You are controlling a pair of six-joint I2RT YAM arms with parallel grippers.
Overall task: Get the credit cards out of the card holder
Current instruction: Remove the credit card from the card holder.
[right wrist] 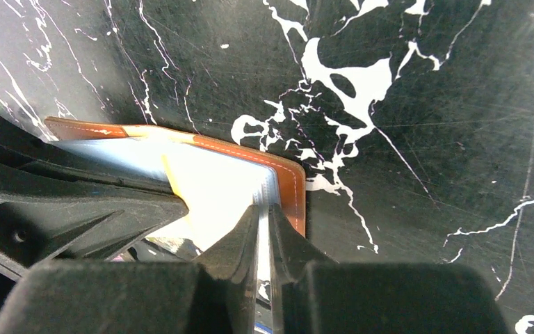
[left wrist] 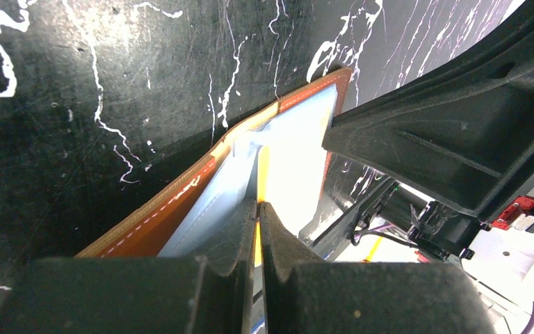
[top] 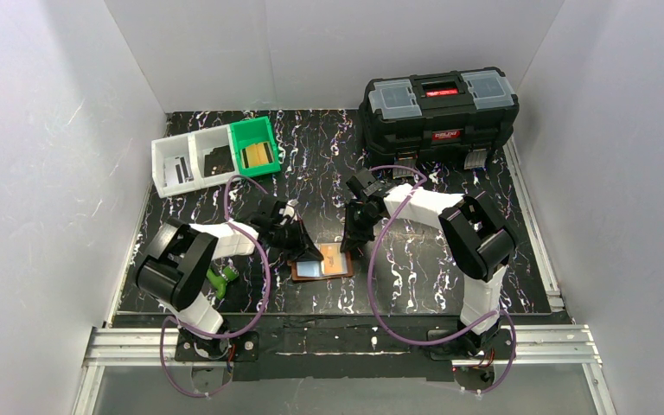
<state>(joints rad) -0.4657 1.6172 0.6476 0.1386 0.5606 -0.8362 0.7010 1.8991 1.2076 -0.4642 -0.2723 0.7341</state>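
Top external: marbled table (top: 415, 285), white walls (top: 43, 173)

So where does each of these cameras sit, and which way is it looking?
Top external: above and behind the arms, looking down on the black marbled table; both arms show whole.
Left wrist: on the left arm, looking along the left gripper at the open brown leather card holder.
Right wrist: on the right arm, looking along the right gripper at the same holder.
Shared: both wrist views show the holder's pale pockets, from opposite sides.
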